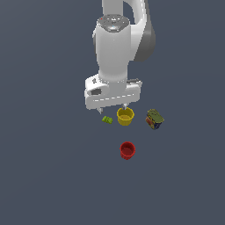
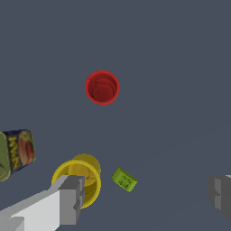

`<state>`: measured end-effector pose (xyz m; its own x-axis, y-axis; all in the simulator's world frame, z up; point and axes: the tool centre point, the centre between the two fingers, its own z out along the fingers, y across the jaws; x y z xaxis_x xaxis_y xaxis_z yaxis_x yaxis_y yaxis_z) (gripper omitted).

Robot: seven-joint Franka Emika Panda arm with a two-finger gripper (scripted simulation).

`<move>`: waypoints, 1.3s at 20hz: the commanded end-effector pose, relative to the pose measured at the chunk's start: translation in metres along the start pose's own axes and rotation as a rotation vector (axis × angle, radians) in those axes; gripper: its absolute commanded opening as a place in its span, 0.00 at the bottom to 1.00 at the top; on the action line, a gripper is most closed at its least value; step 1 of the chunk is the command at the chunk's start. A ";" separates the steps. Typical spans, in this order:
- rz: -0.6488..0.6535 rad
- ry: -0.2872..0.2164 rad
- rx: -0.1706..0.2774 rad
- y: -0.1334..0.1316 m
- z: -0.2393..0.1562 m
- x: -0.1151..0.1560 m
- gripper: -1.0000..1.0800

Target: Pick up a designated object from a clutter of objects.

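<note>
Exterior view: The gripper (image 1: 114, 107) hangs from the white arm (image 1: 115, 48) above the dark grey floor (image 1: 52, 176). Its two short fingertips (image 1: 101, 110) point downward and stand spread apart, with nothing between them. The lime-green piece (image 1: 107, 119) lies on the floor just below the fingertip on the exterior view's left, with a visible gap between them. The yellow cup (image 1: 125, 116) stands upright just beside the green piece, on the exterior view's right of it, directly under the other fingertip. The patterned box (image 1: 154, 119) sits further toward the exterior view's right, apart from the cup. The red cup (image 1: 127, 150) stands upright, well apart from the others and nearer the camera.

Wrist view: The gripper (image 2: 146, 194) is released, with its jaws wide apart. One finger (image 2: 67, 200) overlaps the rim of the yellow cup (image 2: 79, 176) in the picture; whether it touches the cup cannot be told. The other finger (image 2: 221, 191) shows at the frame edge. The lime-green piece (image 2: 124, 179) lies between the two fingers, nearer the cup-side finger and untouched. The red cup (image 2: 102, 87) stands well apart. The patterned box (image 2: 18, 151) lies tilted near the yellow cup.
</note>
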<state>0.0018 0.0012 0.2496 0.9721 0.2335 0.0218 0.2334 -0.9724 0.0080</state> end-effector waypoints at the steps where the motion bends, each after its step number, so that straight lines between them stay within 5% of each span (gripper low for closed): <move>1: -0.064 -0.004 -0.007 0.004 0.016 -0.006 0.96; 26: -0.740 -0.029 -0.005 0.015 0.151 -0.088 0.96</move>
<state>-0.0715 -0.0338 0.1040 0.5954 0.8032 -0.0189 0.8034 -0.5952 0.0174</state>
